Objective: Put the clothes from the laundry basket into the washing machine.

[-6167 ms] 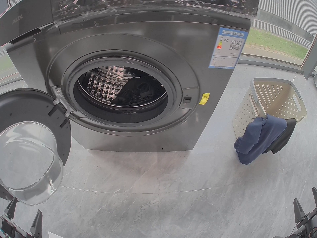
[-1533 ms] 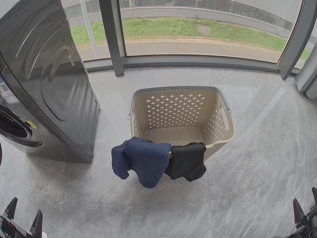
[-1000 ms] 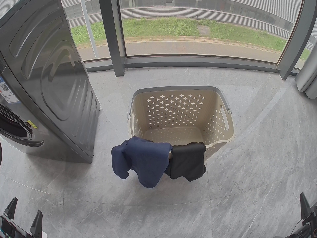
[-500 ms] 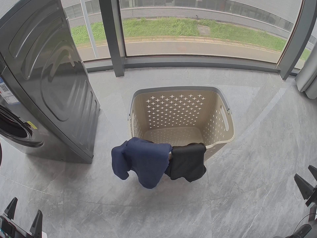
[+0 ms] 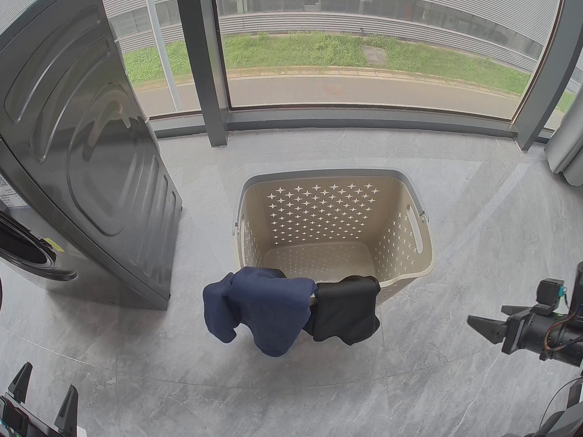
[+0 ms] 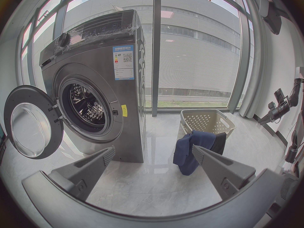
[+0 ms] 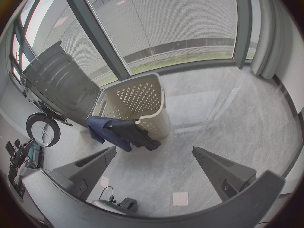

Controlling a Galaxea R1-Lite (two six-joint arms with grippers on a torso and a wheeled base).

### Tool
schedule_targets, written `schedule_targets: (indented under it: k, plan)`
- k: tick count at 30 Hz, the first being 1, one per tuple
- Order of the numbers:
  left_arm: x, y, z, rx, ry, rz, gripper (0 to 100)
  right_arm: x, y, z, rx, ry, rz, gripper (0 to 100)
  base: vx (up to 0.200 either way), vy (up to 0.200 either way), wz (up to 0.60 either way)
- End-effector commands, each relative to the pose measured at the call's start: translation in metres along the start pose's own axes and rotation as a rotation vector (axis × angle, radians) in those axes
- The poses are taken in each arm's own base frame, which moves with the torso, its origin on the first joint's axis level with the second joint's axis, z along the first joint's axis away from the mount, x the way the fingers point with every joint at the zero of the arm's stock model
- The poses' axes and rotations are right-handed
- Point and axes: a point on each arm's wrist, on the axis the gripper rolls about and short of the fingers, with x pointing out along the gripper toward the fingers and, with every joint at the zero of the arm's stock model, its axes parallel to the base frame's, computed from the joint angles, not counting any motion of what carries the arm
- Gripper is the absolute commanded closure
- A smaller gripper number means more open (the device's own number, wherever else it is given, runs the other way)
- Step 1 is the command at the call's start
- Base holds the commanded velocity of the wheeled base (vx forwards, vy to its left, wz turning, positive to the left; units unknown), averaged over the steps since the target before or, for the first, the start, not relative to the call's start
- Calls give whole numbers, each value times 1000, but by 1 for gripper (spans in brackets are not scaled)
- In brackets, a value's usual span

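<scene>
Right gripper [image 7: 152,149] spread, washing machine door [image 6: 31,122] open

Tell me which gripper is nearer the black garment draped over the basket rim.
Right. The right gripper hangs open to the right of the black garment, bare floor between them. The left gripper sits higher and farther off, beyond the blue garment on the other side.
</scene>
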Motion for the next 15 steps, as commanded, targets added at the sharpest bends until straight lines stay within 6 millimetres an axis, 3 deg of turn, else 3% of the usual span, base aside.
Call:
schedule_targets:
  k: [1, 15]
  plan:
    - [0, 0, -5, -1, 0, 0, 0, 55, 17, -15, -10, 176, 19, 0, 0, 0, 0]
    - [0, 0, -5, -1, 1, 0, 0, 80, 33, -8, 4, 110, 60, 0, 0, 0, 0]
